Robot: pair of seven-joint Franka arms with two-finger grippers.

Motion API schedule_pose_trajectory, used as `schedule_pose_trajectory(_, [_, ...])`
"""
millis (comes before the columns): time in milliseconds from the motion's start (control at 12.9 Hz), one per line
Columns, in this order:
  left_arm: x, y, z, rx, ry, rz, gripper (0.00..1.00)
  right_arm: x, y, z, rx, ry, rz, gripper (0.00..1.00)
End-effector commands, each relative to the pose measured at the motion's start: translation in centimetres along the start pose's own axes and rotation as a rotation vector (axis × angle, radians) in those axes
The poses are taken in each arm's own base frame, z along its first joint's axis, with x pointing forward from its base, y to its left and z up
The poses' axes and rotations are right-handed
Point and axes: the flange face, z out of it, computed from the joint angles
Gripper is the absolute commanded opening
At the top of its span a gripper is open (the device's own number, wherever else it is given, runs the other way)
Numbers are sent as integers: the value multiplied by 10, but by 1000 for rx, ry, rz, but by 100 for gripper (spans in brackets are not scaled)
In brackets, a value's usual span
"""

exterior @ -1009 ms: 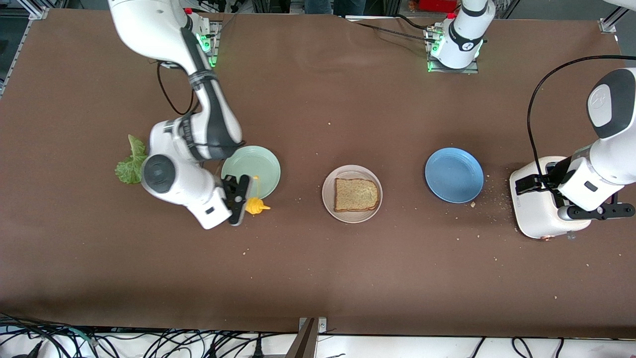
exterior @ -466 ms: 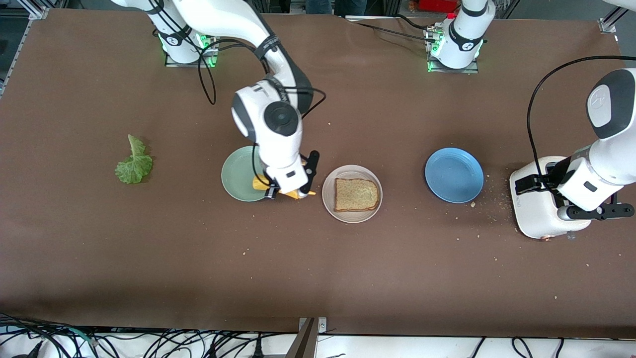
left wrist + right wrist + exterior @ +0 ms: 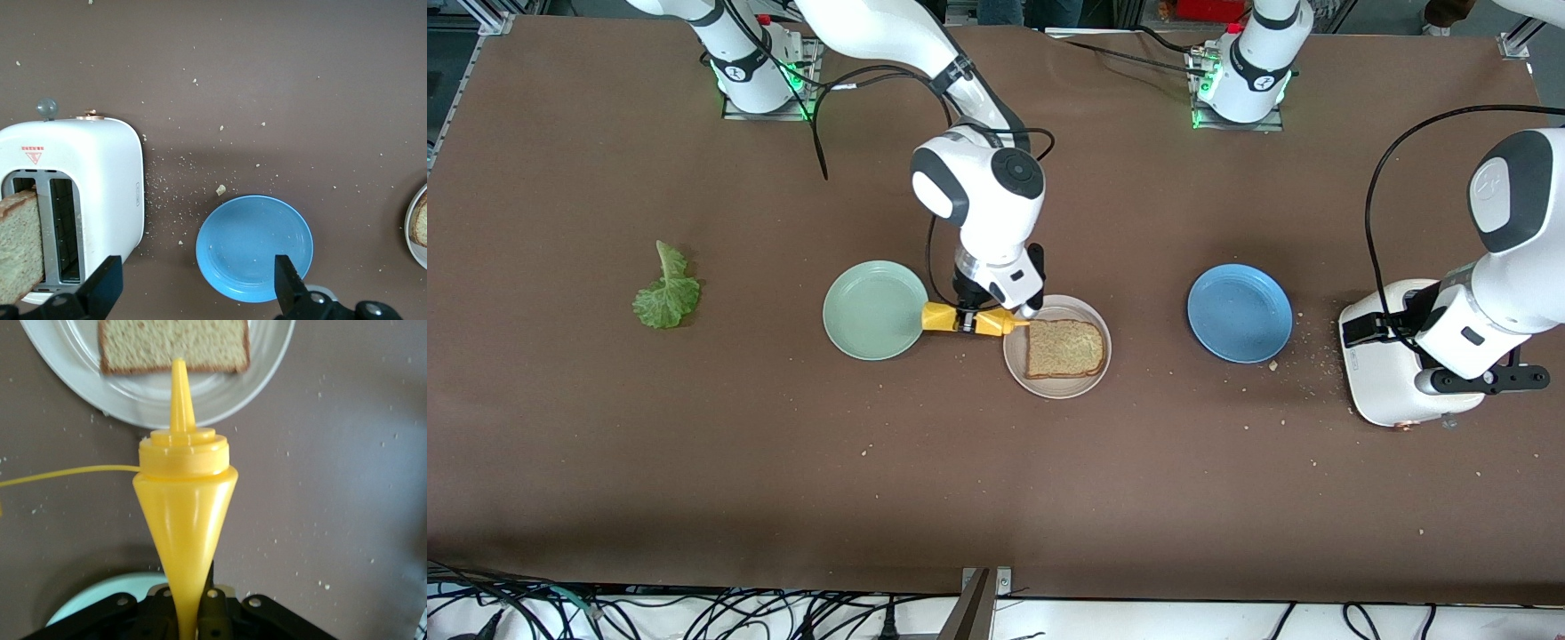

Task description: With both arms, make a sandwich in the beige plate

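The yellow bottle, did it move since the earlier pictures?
Yes. The right gripper carried the yellow bottle from beside the green plate toward the beige plate.

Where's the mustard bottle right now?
The mustard bottle is held by the shut right gripper over the gap between the green plate and the beige plate, its nozzle pointing at the toast.

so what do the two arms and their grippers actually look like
Both arms are glossy white with dark grey joint sections and round grey caps. Loose black cables loop along each. Their bases glow green. The right gripper and left gripper are black, two-fingered, with blocky fingers.
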Motion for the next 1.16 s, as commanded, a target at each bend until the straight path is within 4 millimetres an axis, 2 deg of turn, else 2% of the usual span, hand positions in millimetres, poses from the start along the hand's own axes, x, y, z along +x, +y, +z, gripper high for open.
schedule_pose_trajectory(0, [-1, 1, 0, 36, -3, 0, 100, 21, -6, 14, -66, 18, -32, 0])
schedule_pose_trajectory(155, [-1, 1, 0, 35, -3, -2, 100, 29, -14, 26, -82, 10, -92, 0])
schedule_pose_trajectory(310, [-1, 1, 1, 35, -4, 0, 100, 36, -21, 27, -96, 21, -106, 0])
schedule_pose_trajectory(466, [-1, 1, 1, 35, -4, 1, 100, 30, -13, 19, -91, 25, -79, 0])
schedule_pose_trajectory(543, [-1, 1, 1, 35, -4, 0, 100, 18, 1, 7, -73, 48, -33, 0])
schedule_pose_trajectory(621, [-1, 1, 1, 35, -4, 0, 100, -1, 22, 2, -29, 85, 40, 0])
schedule_pose_trajectory(699, [-1, 1, 1, 35, -4, 1, 100, -26, 48, -13, -16, 112, 105, 0])
schedule_pose_trajectory(854, [-1, 1, 1, 36, -4, 0, 100, -75, 87, -42, 11, 117, 206, 0])
schedule_pose_trajectory(1087, [-1, 1, 1, 36, -4, 0, 100, -150, 128, -78, 97, 136, 311, 0])
